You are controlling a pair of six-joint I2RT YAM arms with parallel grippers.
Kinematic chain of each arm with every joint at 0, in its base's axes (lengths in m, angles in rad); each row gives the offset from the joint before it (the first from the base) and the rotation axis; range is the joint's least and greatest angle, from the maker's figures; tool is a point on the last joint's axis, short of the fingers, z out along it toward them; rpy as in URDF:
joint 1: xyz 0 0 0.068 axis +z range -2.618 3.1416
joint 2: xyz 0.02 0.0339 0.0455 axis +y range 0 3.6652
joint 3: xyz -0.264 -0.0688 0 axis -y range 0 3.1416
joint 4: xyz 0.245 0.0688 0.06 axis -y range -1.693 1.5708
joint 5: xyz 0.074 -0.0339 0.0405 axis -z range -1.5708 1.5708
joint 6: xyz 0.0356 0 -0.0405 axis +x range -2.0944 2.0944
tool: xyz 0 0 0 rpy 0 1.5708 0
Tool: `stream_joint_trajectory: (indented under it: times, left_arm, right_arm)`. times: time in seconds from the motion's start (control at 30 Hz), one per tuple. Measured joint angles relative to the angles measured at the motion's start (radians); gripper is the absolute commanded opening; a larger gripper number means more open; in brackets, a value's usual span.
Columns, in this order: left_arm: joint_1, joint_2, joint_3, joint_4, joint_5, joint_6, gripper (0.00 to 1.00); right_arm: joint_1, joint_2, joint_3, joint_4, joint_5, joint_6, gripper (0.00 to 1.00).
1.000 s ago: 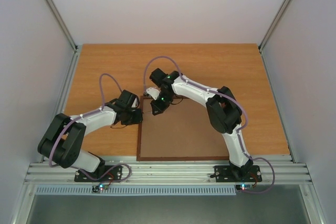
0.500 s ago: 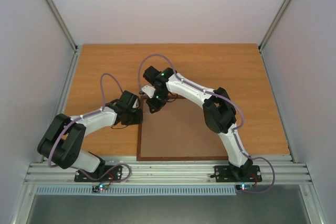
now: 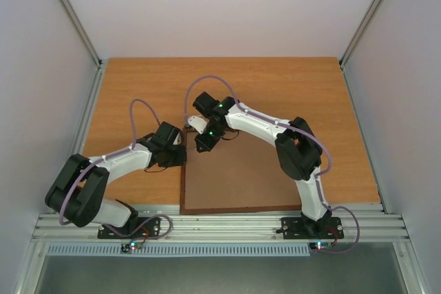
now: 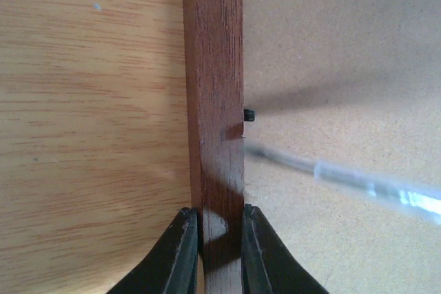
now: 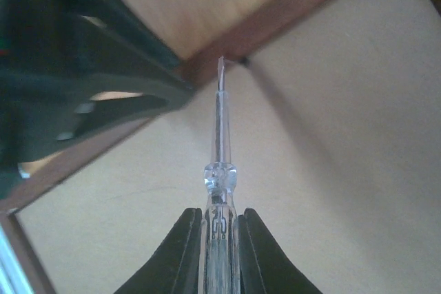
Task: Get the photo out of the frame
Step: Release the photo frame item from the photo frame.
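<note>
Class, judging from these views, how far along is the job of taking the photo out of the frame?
Done: the frame lies face down, its rail clamped by the left hand. In hand: the right hand holds a screwdriver, tip at a small black clip. Left: the backing board is still in place; no photo shows.

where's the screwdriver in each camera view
top external: too small to make out; look under the right gripper, at the far left corner of the frame.
left wrist: the screwdriver is a blurred clear shaft coming in low from the right.
right wrist: centre, held between the fingers, tip at the rail.
shared landmark: the reddish-brown left rail clamped by the left gripper.
</note>
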Motion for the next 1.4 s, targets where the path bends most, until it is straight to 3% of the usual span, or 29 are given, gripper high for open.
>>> stream_joint_trajectory:
  times: [0.23,0.53,1.4]
  left_arm:
    - [0.019,-0.008,-0.026,0.047,0.054,-0.004,0.18]
    - [0.071,-0.068,-0.064,0.048,0.142,-0.008,0.25]
    - [0.085,-0.007,-0.04,0.041,0.179,0.001,0.12]
  right_arm:
    - [-0.012,-0.197,-0.237,0.232,-0.106,-0.064,0.01]
    - [-0.066,-0.228,-0.407,0.378,-0.161,-0.107,0.01]
    - [-0.122,-0.146,-0.448,0.485,-0.198,-0.111,0.01]
